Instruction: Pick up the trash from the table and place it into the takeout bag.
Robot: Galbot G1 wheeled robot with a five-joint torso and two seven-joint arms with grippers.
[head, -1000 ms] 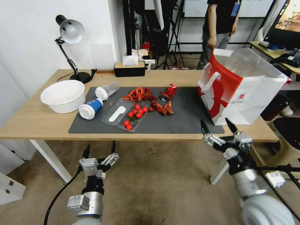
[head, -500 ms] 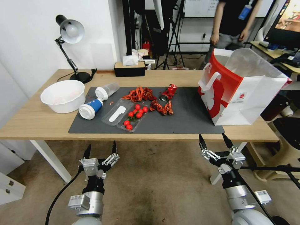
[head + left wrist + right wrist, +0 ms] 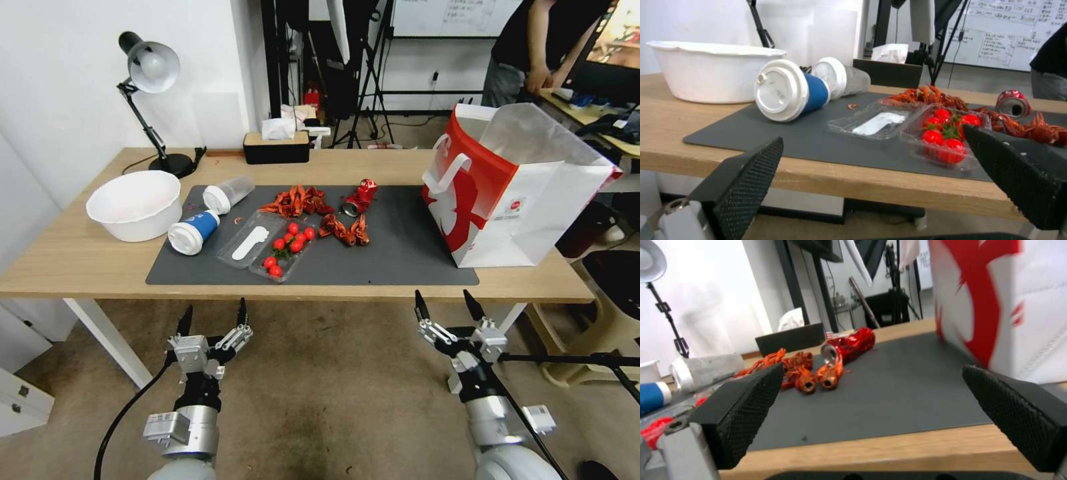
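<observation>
Trash lies on the table's grey mat: a blue-and-white lidded cup and a clear cup with white lid, both on their sides, red shell scraps, a crushed red can and a clear tray of red tomatoes. A pale paper bowl stands at the left. The takeout bag stands open at the right end. My left gripper and right gripper hang open and empty just in front of the table's front edge.
A desk lamp and a black tissue box stand along the table's back edge. Tripod stands crowd the floor behind. A dark chair sits past the table's right end. Bare carpet lies under both arms.
My right gripper has dropped from beside the takeout bag's front corner to in front of the table edge, drifting left. The left arm has stayed put.
</observation>
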